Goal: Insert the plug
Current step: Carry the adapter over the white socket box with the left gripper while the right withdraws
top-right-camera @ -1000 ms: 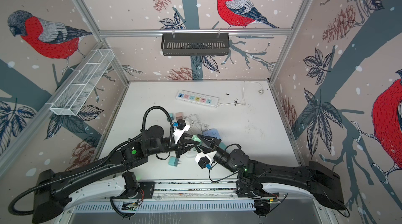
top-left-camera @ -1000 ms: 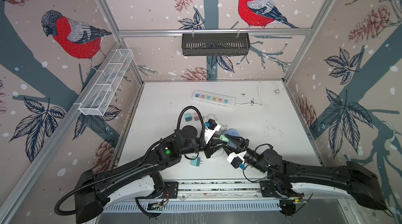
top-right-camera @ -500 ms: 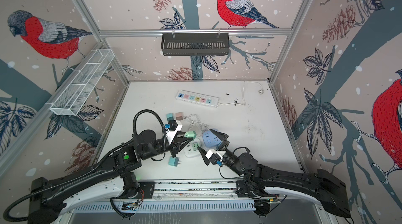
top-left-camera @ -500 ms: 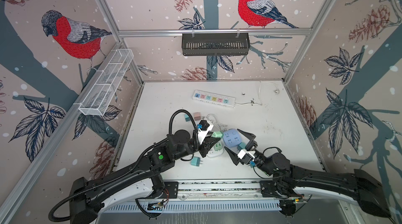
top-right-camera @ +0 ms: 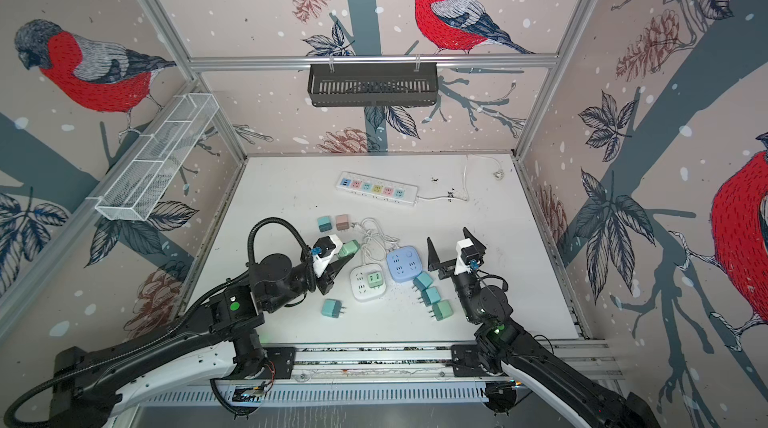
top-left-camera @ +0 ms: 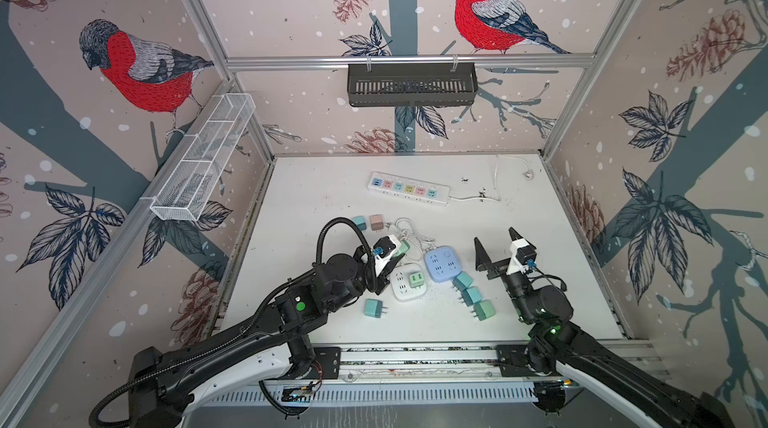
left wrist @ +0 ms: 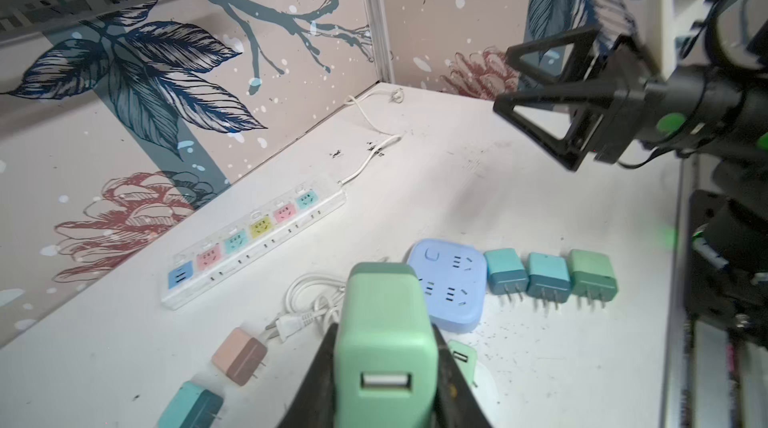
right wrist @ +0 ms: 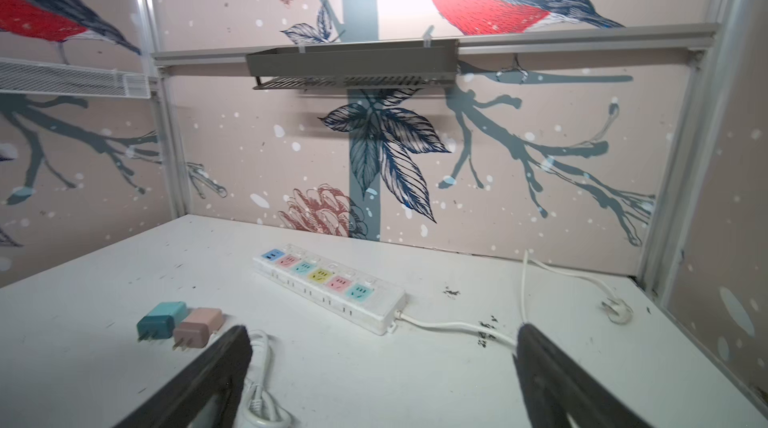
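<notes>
**Item:** mint-green plug [left wrist: 384, 347], clamped between the closed-in fingers of the left gripper [left wrist: 382, 330]. We find it held over the table, near the white socket block [top-left-camera: 401, 286] and the blue socket block [top-left-camera: 444, 265].

**Markings:** print on the sockets is too small for us to read.

**Orientation:** USB face toward the wrist camera, long axis along the fingers, prongs hidden.

**Right gripper** [top-left-camera: 495, 238]**:** spread wide, holding nothing.

**Setting:** white table [top-left-camera: 332, 197], dark-speckled; bullfinch wallpaper [top-left-camera: 486, 14].

Bullfinch-print walls [top-left-camera: 291, 10], white tabletop [top-left-camera: 316, 197], black shelf [top-left-camera: 411, 85], wire basket [top-left-camera: 199, 155].
</notes>
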Motion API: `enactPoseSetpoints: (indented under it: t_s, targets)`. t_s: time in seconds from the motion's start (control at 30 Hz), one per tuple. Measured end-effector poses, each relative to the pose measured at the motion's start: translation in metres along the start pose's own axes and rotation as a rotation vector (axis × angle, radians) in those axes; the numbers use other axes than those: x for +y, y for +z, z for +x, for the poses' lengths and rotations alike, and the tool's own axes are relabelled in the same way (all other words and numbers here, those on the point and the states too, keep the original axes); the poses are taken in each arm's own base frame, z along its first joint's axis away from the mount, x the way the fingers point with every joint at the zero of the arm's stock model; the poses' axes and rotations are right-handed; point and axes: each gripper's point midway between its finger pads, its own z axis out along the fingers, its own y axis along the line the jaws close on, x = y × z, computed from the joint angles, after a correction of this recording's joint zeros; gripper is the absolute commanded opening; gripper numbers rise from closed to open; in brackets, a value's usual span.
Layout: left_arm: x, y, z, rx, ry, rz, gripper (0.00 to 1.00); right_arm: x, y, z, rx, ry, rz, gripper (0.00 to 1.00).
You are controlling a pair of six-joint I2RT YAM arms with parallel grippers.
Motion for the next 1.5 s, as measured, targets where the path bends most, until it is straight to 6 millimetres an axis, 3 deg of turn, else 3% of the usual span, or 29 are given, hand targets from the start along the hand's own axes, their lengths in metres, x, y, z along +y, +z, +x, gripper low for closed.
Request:
enactPoseSetpoints:
  t_s: [0.2, 0.33, 0.73, 1.5]
  targets:
    - [0.007, 0.022, 0.052, 0.264, 0.1, -0.066, 0.0, -0.047, 0.004, 0.002, -0.012, 0.142, 0.169, 1.0]
    - [0.002, 0.025, 0.065, 0.336, 0.122, -0.04, 0.0, -0.06, 0.004, 0.0, -0.03, 0.203, 0.199, 1.0]
    - [-0.007, 0.025, 0.109, 0.512, 0.161, 0.002, 0.0, -0.056, 0.007, 0.007, -0.003, 0.236, 0.156, 1.0]
    - [-0.026, 0.036, 0.159, 0.771, 0.162, 0.089, 0.0, -0.045, 0.015, 0.047, 0.15, 0.218, 0.108, 1.0]
